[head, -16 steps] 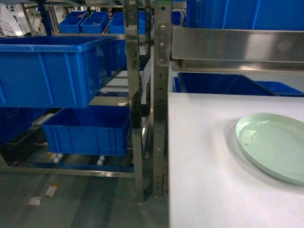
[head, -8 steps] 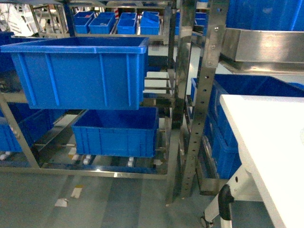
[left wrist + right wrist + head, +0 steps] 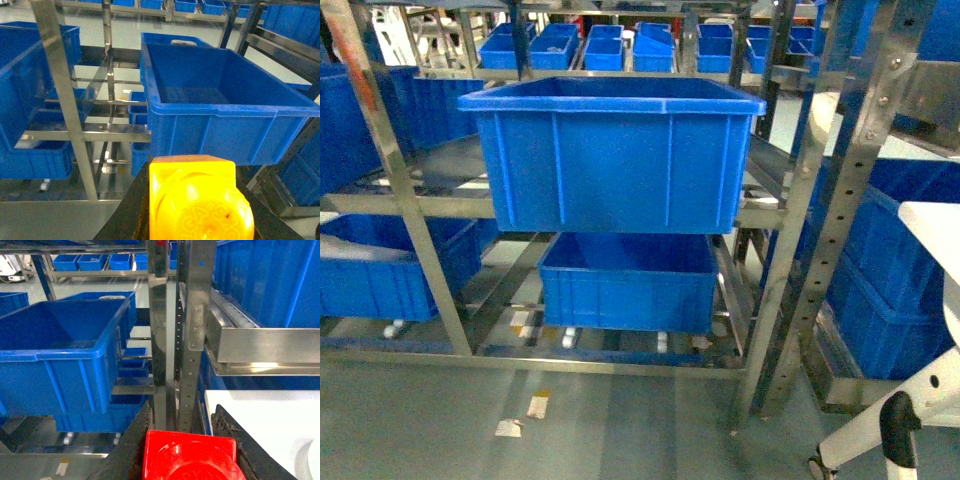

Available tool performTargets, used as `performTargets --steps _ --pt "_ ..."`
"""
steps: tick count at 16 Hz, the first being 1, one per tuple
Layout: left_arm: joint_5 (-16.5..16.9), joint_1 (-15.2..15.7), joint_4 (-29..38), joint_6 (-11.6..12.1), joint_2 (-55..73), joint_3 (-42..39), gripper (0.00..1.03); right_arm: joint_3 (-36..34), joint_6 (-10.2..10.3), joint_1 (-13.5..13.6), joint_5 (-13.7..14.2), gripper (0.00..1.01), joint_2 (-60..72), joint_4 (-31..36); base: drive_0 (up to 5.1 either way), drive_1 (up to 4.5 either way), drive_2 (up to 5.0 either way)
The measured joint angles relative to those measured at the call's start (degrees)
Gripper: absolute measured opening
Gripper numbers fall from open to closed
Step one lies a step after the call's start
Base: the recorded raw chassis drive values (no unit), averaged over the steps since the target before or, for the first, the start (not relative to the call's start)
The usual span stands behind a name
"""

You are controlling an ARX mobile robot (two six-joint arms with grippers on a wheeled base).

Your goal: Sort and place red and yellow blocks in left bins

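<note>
The yellow studded plastic brick [image 3: 200,205] and the square red plastic brick [image 3: 189,457] are pinched in the jaws, not yet dropped in the big blue plastic crate [image 3: 620,150].

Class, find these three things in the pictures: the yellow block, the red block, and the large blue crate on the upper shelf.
yellow block [image 3: 197,200], left wrist view, its studded face.
red block [image 3: 189,458], right wrist view, its top face.
large blue crate [image 3: 620,165], head view, its front wall.

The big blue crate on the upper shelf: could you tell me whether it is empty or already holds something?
Empty, as far as visible: the left wrist view looks into the large blue crate and shows only bare floor; its nearest strip is hidden behind the rim.
</note>
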Motion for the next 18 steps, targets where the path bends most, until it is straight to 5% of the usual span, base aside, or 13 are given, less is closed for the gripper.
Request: performTargets --steps 18 --pt "0.0 0.0 0.2 0.0 0.0 0.0 0.27 0.0 0.0 0.0 0.0 0.29 0.0 0.3 -4.7 2.3 2.3"
